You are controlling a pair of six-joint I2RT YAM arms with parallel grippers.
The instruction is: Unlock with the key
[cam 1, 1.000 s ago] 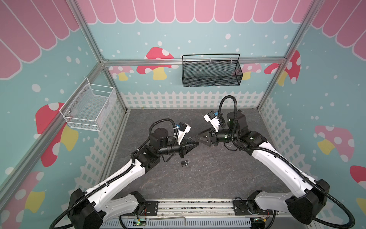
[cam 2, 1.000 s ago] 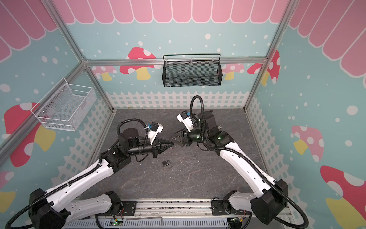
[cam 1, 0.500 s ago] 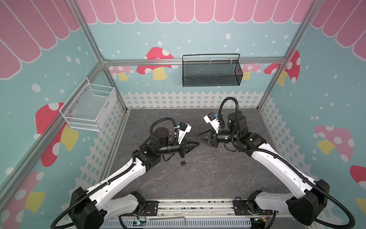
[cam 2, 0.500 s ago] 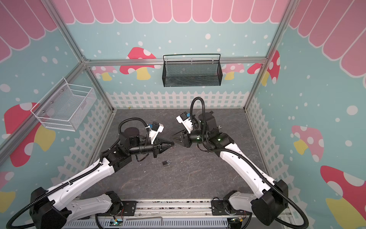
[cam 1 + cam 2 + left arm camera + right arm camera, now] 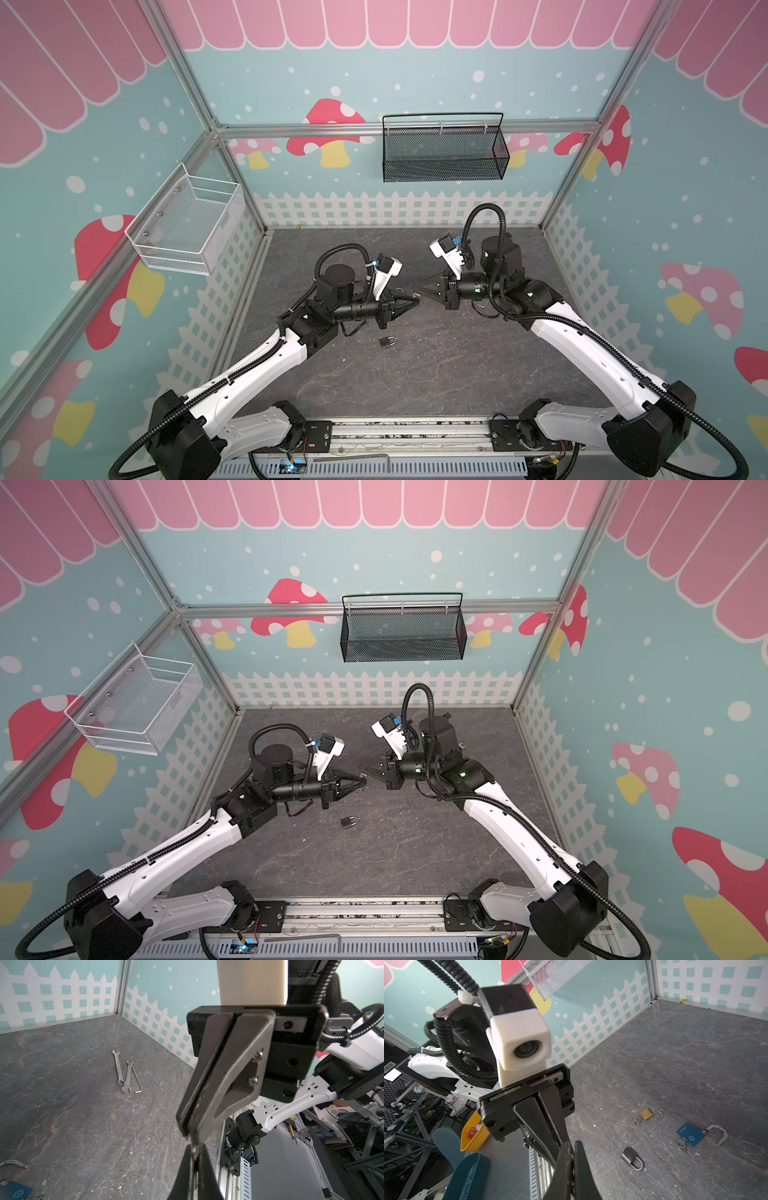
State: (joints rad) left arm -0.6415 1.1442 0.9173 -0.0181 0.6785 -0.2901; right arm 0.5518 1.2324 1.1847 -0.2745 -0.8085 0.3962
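Observation:
My left gripper [image 5: 413,297] and right gripper [image 5: 417,287] meet tip to tip above the middle of the floor, and both are shut. A thin silver key [image 5: 193,1159] sits pinched between the left jaws. The right gripper [image 5: 187,1134] closes on its far end, where metal shows between the right jaws [image 5: 572,1169]. A small dark padlock [image 5: 387,342] with its shackle shut lies on the floor just below and in front of the two grippers. It also shows in the right wrist view as the dark padlock [image 5: 631,1158].
A brass padlock [image 5: 646,1114] and a blue padlock [image 5: 691,1134] lie beyond the dark one, shackles swung open, keys in them. Two wrenches [image 5: 122,1070] and a hex key [image 5: 137,1081] lie by the right fence wall. A black basket [image 5: 442,153] and white basket [image 5: 187,226] hang on the walls.
The right gripper has stayed at the left gripper's tips and closed from open to shut. The left arm has hardly moved.

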